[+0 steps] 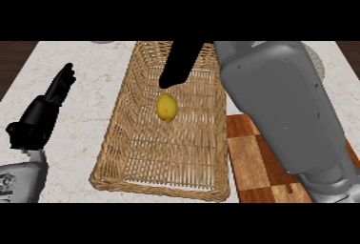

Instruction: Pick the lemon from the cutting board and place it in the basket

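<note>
Head view shows the lemon (166, 107) lying in the basket (126, 143), its long axis running up-down the view. Right hand (179, 64) hangs above it with straight fingers holding nothing; left hand (42, 116) rests open at left.

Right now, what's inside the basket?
One yellow lemon lies on the basket's woven floor. The right hand hangs over the far end, hiding some of the bottom there.

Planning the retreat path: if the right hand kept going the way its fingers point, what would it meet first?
Probably the lemon: the right hand points down-left over the basket, fingers straight, and the lemon lies just beyond. Height above it is unclear.
</note>
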Robot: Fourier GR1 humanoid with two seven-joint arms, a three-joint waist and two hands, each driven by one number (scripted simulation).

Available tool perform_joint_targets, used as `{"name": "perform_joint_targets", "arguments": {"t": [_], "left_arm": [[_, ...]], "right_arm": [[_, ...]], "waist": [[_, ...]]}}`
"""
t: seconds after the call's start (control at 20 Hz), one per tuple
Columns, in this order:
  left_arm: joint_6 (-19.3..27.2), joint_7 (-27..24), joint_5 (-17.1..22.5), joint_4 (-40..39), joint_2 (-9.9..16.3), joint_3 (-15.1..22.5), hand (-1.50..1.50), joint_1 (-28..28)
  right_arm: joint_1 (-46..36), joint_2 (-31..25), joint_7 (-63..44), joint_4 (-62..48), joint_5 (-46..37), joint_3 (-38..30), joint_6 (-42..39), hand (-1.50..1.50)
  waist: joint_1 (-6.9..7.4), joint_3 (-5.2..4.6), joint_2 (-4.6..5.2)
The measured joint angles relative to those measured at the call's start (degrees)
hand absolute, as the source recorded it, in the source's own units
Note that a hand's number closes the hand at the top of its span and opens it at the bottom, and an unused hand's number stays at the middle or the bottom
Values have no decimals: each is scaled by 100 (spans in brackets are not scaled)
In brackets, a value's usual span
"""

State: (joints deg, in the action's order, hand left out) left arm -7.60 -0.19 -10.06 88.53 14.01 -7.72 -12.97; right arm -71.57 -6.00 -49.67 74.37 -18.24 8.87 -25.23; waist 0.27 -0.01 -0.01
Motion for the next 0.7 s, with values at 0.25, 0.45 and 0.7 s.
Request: {"name": "perform_joint_targets", "arguments": {"t": [0.25, 0.45, 0.7], "left_arm": [[-30, -12, 2, 29, 3, 13, 0, 31], [41, 27, -72, 95, -68, 81, 0, 46], [-41, 2, 6, 84, 47, -46, 0, 81]], "right_arm": [[-45, 92, -19, 21, -121, -740, 1100, -150], [104, -48, 50, 75, -281, -1255, 1858, -150], [522, -570, 279, 211, -221, -1942, 2245, -150]], "waist": [[12, 0, 2], [-5, 3, 1], [-36, 4, 2]]}}
